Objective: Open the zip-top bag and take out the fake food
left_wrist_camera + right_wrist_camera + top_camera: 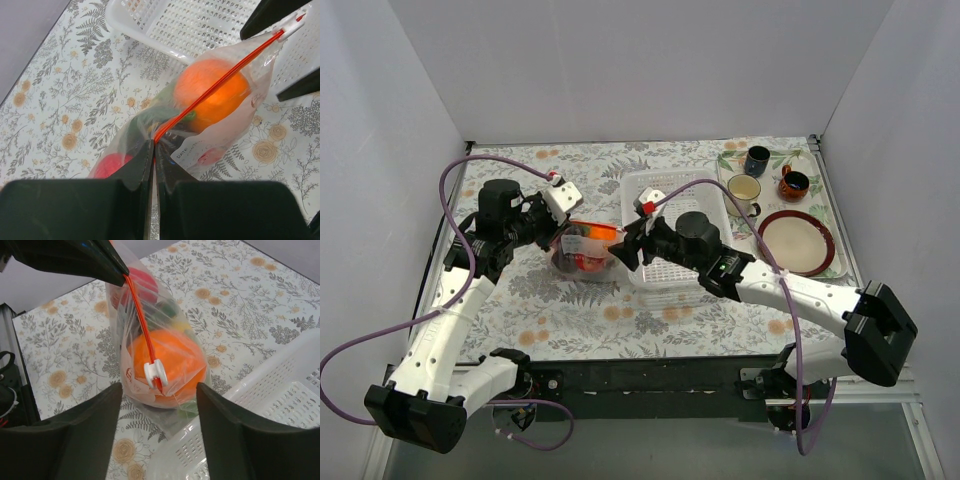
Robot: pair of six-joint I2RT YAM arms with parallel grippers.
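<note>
Clear plastic, the zip-top bag (585, 250) stands just beside the white basket (692, 190), fake food (170, 357) sealed inside. The left gripper (152, 150) pinches one end of the red strip (215, 85). The right gripper (157, 387) is spread around the white slider (152, 372). Opening is just starting: it should close on the slider and pull along the strip.

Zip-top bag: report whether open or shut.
The zip-top bag is shut: its red zip strip runs unbroken from the left claw to the white slider; fake food inside.
</note>
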